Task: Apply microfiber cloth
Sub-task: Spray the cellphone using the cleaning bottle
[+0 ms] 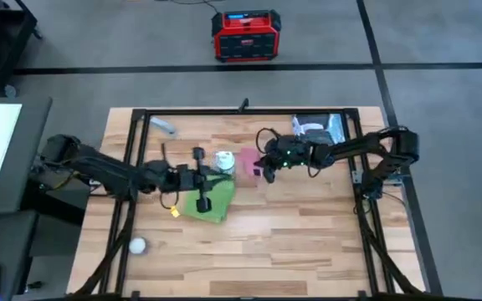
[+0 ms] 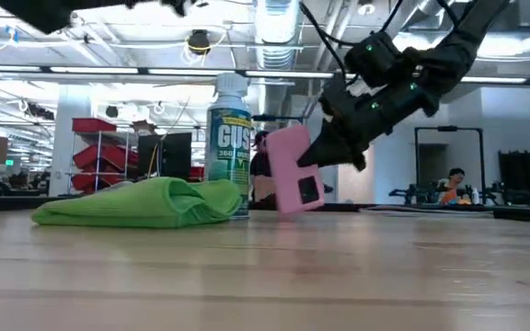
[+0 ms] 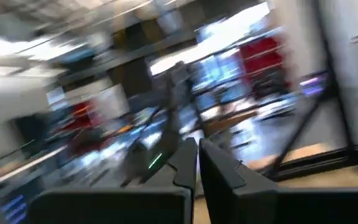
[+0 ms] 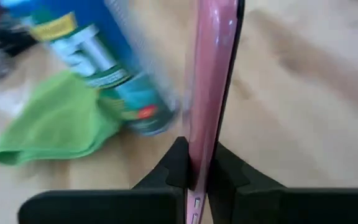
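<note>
Microfiber cloth: a bright green cloth is seen crumpled on the wooden table, left of the middle, just beside the spray can; in the low view it is lying in soft folds.
Spray can: it is standing upright right behind the cloth, with a white top and a blue and green label.
Pink phone: a phone in a pink case is held tilted, its lower edge near the table, to the right of the can.
Right gripper: it is placed near the middle of the table; its fingers are pressed narrow on both faces of the pink phone.
Left gripper: it is positioned over the cloth; in the left wrist view the fingers are seen almost together, nothing between them.
White ball: it is lying at the near left of the table, well apart from the cloth.
Red device: it is set on the floor beyond the far edge.
</note>
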Available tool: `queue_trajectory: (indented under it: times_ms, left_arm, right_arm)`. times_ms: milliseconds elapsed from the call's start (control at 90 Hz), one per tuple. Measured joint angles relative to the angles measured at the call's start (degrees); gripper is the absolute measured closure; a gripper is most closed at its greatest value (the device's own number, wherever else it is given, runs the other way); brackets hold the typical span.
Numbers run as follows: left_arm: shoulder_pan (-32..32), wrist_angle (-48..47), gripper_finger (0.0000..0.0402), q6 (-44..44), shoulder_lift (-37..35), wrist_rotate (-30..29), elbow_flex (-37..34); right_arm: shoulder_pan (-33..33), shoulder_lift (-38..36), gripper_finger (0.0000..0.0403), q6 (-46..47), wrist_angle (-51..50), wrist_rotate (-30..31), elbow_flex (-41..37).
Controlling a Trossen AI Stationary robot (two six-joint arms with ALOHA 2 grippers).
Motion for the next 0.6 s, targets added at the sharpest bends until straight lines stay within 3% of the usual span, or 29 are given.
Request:
queue_trajectory:
  times_ms: [78,189,333,500,600]
  left_arm:
    - [0.15,-0.19,0.0402,0.23,-0.99,-8.24,-2.34]
    - [1.99,-0.57,0.0402,0.35,-1.23,-13.72,-4.29]
    - [4.31,-3.7,0.0402,1.56,-2.44,-23.62,-4.81]
    - [7.54,-15.87,0.0402,-0.46,-9.0,-23.46,-4.8]
    - [9.98,-26.78,0.0402,-4.72,-15.54,-17.55,-4.81]
  right_arm:
    - [-0.25,-3.96,0.0389,-0.75,-3.69,1.75,0.07]
    - [0.23,-8.6,0.0389,-1.1,-10.22,4.27,0.05]
    - [1.98,-15.15,0.0389,-1.93,-19.63,12.87,0.02]
    - [4.86,-22.47,0.0389,-0.33,-28.16,19.2,0.02]
    - [8.08,-26.05,0.0389,1.75,-31.76,23.44,0.02]
